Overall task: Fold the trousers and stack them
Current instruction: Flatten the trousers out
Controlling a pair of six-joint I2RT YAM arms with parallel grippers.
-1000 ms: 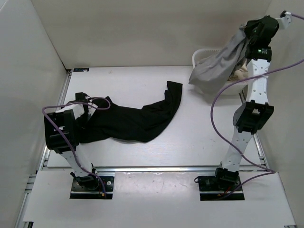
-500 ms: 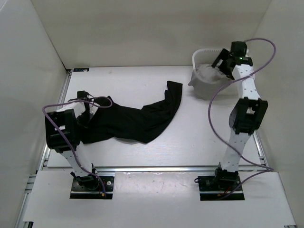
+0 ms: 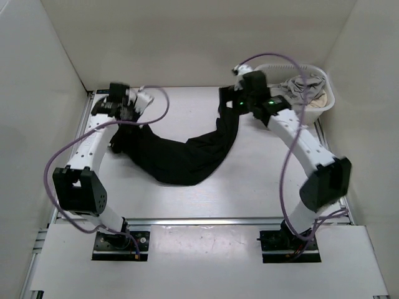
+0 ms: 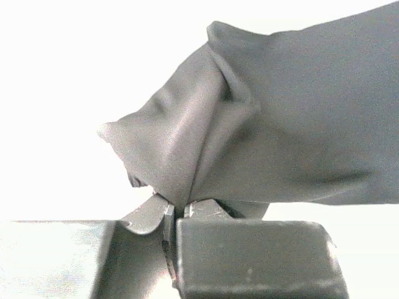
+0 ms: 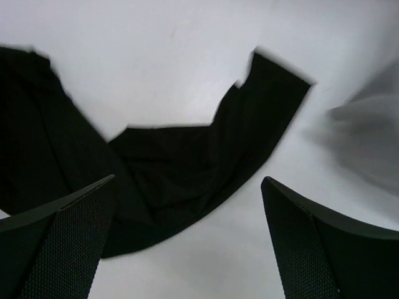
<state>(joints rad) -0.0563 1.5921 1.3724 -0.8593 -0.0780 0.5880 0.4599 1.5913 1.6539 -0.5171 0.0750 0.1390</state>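
- Top external view: the soft, matte black long-legged trousers [image 3: 187, 156] lie unfolded in a sagging curve across the white desk [image 3: 262, 180].
- Far left, the left tool [image 4: 177, 209] is clamped tight on one bunched end.
- Far right, the right tool [image 5: 188, 179] gapes wide, empty, near the other leg end.
- Likely step: stretching flat before folding; next, that tool should drop and pinch the hem.

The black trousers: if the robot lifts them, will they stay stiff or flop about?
Probably floppy: the trousers lie in a slack curve and bunch into folds where the left gripper pinches them. Likely light too, as that small pinch seems to carry one end. Pushed, they would probably wrinkle.
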